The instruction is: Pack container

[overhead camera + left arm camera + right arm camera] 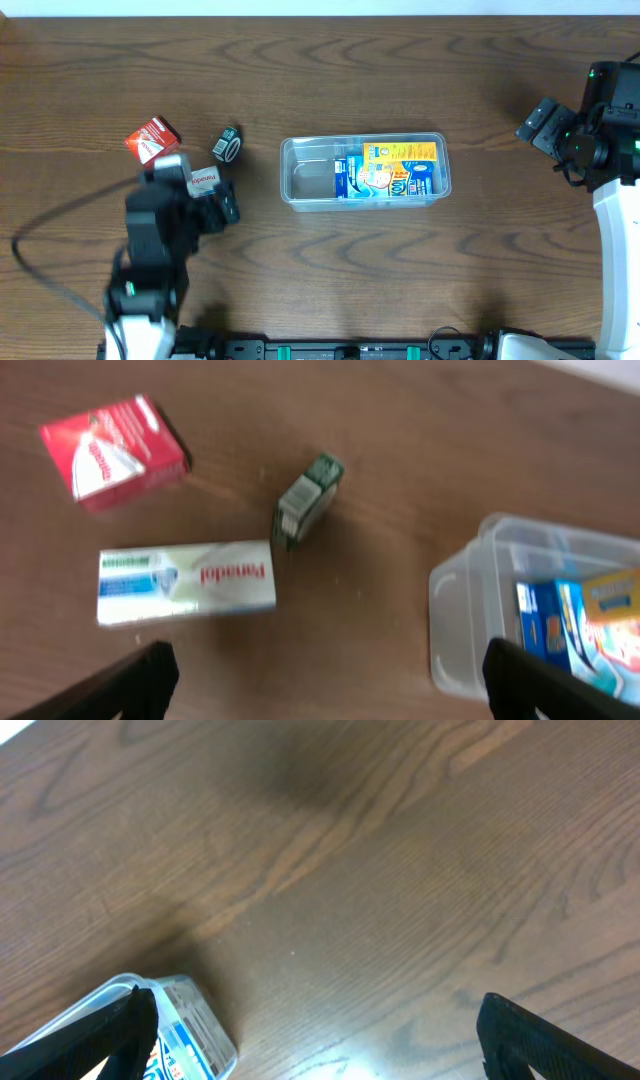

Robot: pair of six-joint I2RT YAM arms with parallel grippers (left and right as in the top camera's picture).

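Left tool (335,685) and right tool (320,1040) both spread apart, empty; boxes (388,170) in container (290,172)

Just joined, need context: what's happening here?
Two arms are packing a clear container, which already holds a blue and yellow box. The left gripper is open beside the Panadol box, holding nothing; a red box and a small dark green box lie nearby. The right gripper is open, off to the container's right.

Container (465,622) cut off by frame edge (left wrist view, blurred).
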